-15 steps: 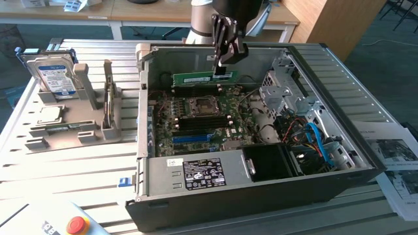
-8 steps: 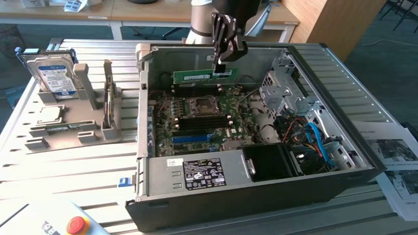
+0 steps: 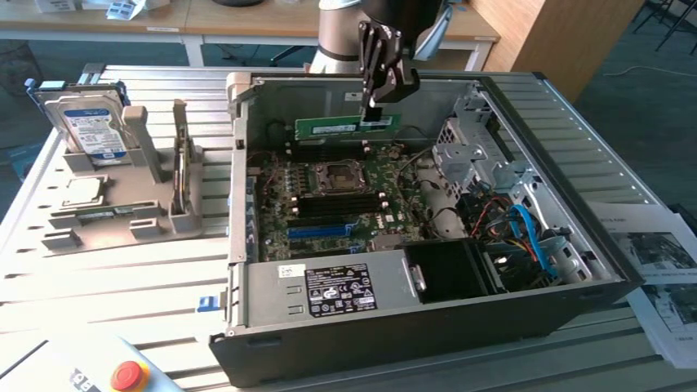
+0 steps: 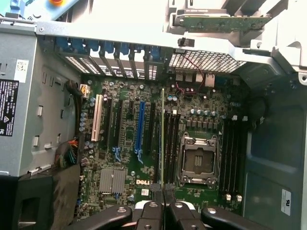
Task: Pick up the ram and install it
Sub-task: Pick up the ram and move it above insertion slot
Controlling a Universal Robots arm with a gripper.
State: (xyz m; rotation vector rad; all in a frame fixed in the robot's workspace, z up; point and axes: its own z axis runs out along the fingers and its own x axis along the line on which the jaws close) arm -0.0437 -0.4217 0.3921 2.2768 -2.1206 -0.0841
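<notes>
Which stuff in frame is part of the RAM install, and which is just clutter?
In the job: ram, held by the gripper, jaws shut on it; motherboard in the open case.
Lying about: hard drive, processor chip, red stop button, printed sheets.

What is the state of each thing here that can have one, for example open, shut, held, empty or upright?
tool: shut on the ram.
ram: held with its long edge down above the motherboard, not seated.
memory slots: look empty.
case: on its side, open.
hard drive: upright in a grey holder.
</notes>
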